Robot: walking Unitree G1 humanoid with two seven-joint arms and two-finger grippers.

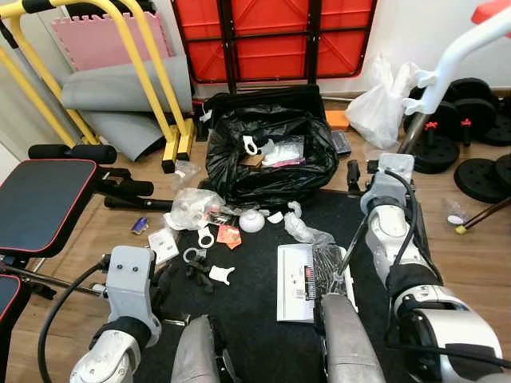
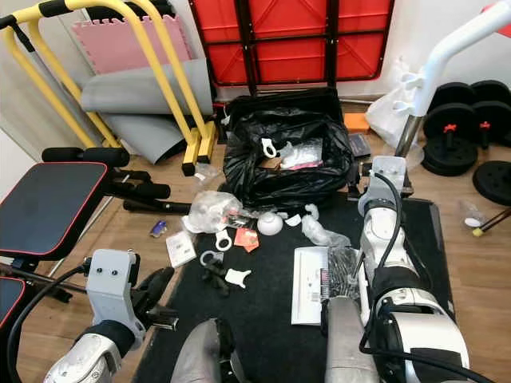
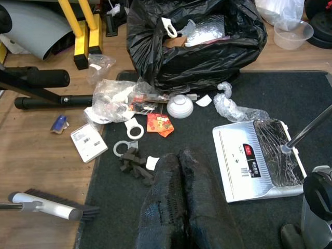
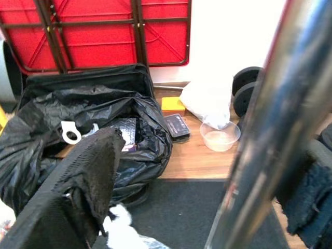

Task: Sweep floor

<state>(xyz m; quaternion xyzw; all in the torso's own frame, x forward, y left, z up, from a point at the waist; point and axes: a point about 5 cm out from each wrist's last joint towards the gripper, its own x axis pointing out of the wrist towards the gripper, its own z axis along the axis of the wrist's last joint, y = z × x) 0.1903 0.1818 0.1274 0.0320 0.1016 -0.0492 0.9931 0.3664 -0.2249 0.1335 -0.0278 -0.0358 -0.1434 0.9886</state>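
Right tool (image 4: 171, 171): my fingers were open around the metal handle (image 4: 270, 119) of the dustpan (image 1: 302, 281).
Left tool (image 3: 179, 202): my two fingers were pressed together, holding nothing.
Dustpan: it lay on the black mat (image 1: 255, 319), at 6 o'clock from the black trash bag (image 1: 271, 152).
Brush (image 3: 49, 205): on the wooden floor (image 1: 88, 239), at 9 o'clock from my left tool.
Litter (image 1: 209, 236): scattered between bag and dustpan.

Wood floor (image 1: 96, 239), black mat (image 1: 263, 319), white wall (image 1: 415, 32)
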